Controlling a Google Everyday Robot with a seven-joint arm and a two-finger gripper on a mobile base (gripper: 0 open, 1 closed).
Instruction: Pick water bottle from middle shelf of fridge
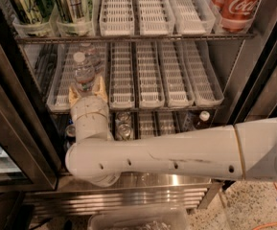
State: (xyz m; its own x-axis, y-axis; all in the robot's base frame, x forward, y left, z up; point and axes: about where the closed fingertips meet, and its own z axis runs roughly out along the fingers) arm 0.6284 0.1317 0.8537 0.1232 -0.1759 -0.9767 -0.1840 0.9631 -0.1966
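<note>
The water bottle (pixel 84 74), clear and ribbed with a white cap, stands at the front of the second lane from the left on the middle shelf (pixel 148 78) of the fridge (pixel 14 128). A second clear bottle (pixel 93 51) stands behind it. My gripper (pixel 87 91) reaches in from below at the shelf's front edge. Its two tan fingertips (pixel 101 86) stand apart, one on each side of the bottle's lower part. I cannot tell whether they touch it. My white arm (pixel 167 152) crosses in front of the bottom shelf.
Green cans (pixel 28 4) stand at the top shelf's left, red cola cans (pixel 236 4) at its right. On the bottom shelf are silver cans (pixel 124 124) and a dark bottle with a white cap (pixel 202 119). The door frame (pixel 272 80) stands at right.
</note>
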